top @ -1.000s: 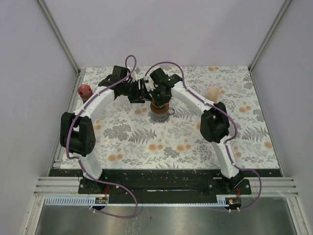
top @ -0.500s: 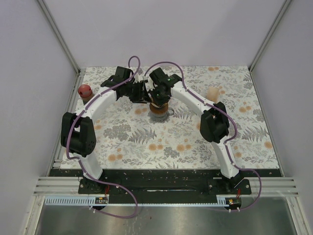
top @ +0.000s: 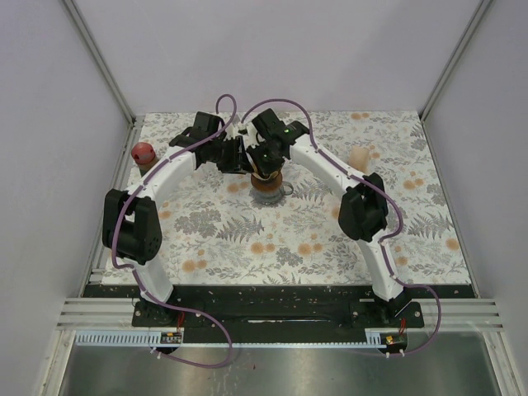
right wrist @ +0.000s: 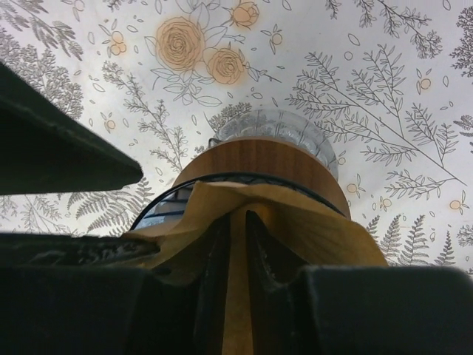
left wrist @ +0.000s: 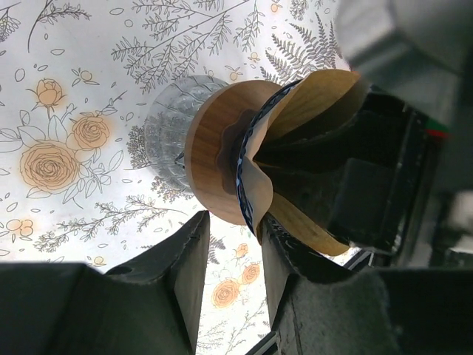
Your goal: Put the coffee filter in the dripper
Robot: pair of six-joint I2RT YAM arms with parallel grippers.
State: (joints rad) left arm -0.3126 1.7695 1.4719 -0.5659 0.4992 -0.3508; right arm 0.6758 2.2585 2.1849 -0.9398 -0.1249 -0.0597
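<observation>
Left wrist camera shows the brown paper coffee filter (left wrist: 310,100) sitting point-down in the dripper (left wrist: 211,159), its upper edge flaring above the wire rim (left wrist: 244,170). The left gripper (left wrist: 235,222) hovers just beside the dripper, its fingers apart with flowered cloth (left wrist: 74,148) showing between them and the filter's edge just inside that gap. Over the dripper, the right gripper (right wrist: 235,222) straddles the filter's seam (pinching or merely flanking it, I cannot tell). Seating it well likely means letting go gently and lifting straight up, so the paper isn't dragged out.

The coffee filter (left wrist: 314,96) is matt brown paper — the dripper (left wrist: 209,159), smooth wood over ribbed clear glass.
</observation>
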